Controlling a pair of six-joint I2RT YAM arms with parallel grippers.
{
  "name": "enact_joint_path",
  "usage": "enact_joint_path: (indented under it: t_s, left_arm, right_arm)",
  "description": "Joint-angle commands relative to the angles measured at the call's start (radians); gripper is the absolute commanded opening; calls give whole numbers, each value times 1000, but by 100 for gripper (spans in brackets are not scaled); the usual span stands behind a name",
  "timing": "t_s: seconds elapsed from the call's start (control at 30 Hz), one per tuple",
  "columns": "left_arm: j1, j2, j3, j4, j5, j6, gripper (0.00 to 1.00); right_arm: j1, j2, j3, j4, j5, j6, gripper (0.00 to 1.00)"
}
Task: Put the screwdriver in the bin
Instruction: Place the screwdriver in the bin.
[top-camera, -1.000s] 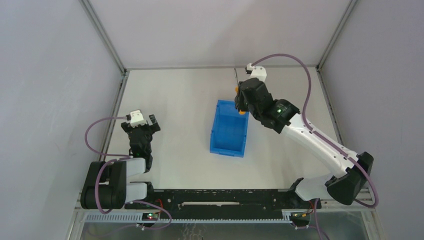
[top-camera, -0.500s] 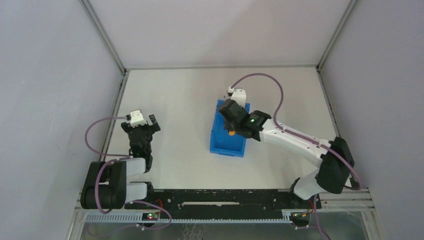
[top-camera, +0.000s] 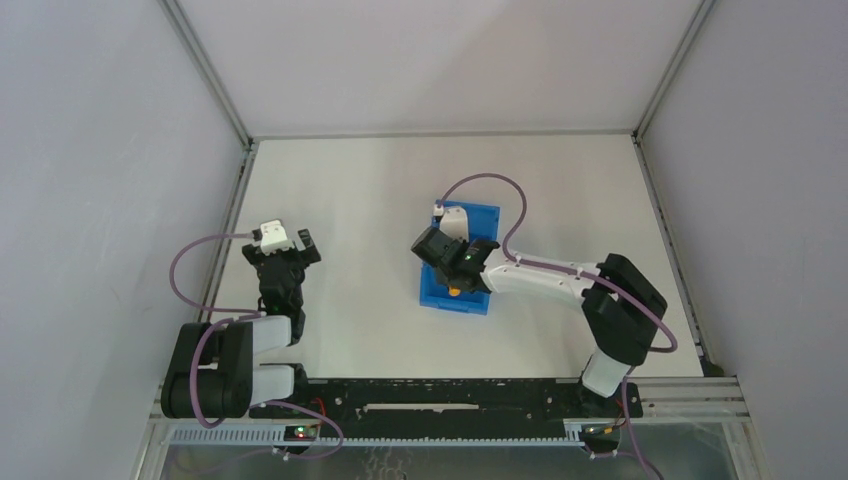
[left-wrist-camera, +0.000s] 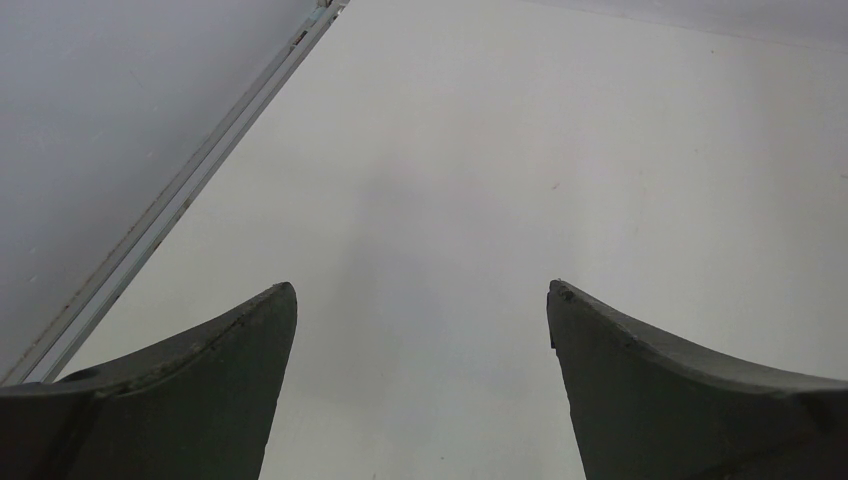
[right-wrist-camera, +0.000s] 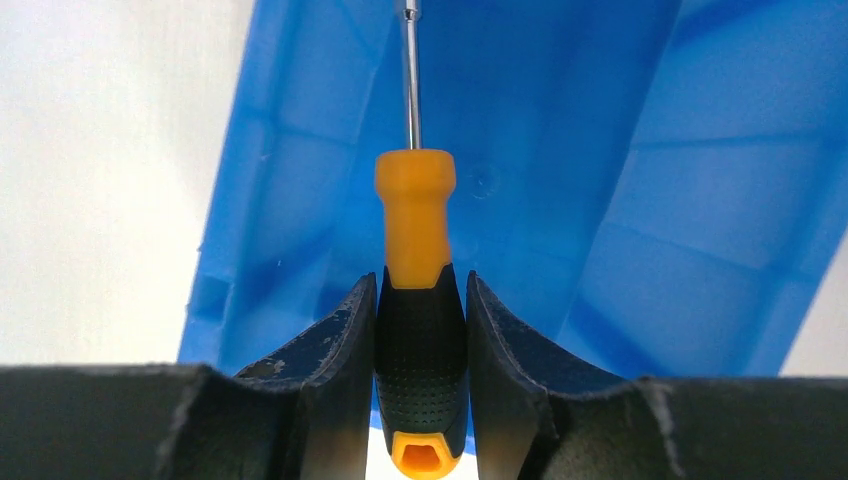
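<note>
- The screwdriver (right-wrist-camera: 415, 230) was clamped by its black grip between the right arm's (top-camera: 545, 275) jaws, with its shaft pointing down into the bin (right-wrist-camera: 680, 200).
- The blue bin sat around the middle of the plain white bench (top-camera: 350, 190).
- The left arm's (top-camera: 280, 285) jaws stood wide apart, holding nothing, over bare surface near a metal rail (left-wrist-camera: 200, 190).
- Pale grey walls (top-camera: 100, 150) enclosed the bench on three sides.

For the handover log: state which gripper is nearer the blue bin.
Right. The right gripper hangs over the blue bin, clamped on the screwdriver; the left gripper, open, sits well off to its left.
</note>
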Motion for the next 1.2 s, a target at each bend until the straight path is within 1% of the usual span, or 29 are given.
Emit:
enact_joint_path:
  t_s: [0.0,0.07,0.23,0.27,0.3,0.43,0.53,0.63,0.67,0.9,1.17]
  left_arm:
    - [-5,-11,38,32,-16,25,100]
    - [-5,-11,38,33,-16,25,100]
    - [-5,-12,39,32,-15,25,100]
    - [-5,-11,38,32,-15,25,100]
    - [-5,-12,38,32,-15,25,100]
    - [-5,-11,39,33,-15,25,100]
    - [-5,-11,38,32,-15,25,100]
    - [-5,-11,38,32,-16,25,100]
    - [-5,-11,38,32,-15,25,100]
    - [-5,-11,39,32,-16,25,100]
    - [-5,-11,39,32,-16,25,100]
  right_arm:
    - [12,31,-13,77,17,12,20]
    - [11,48,-13,86,17,4,23]
    - [7,82,-14,102,12,-6,24]
    - [6,84,-15,106,11,-6,26]
    - [5,85,-18,108,8,-7,28]
    - [4,72,-25,105,24,-6,42]
    - [4,53,-26,95,37,-8,46]
    - [5,33,-26,88,45,-11,55]
    - [6,26,-25,84,48,-12,56]
    - [12,-37,-26,60,60,-14,59]
    - [11,-161,-25,51,63,-50,58]
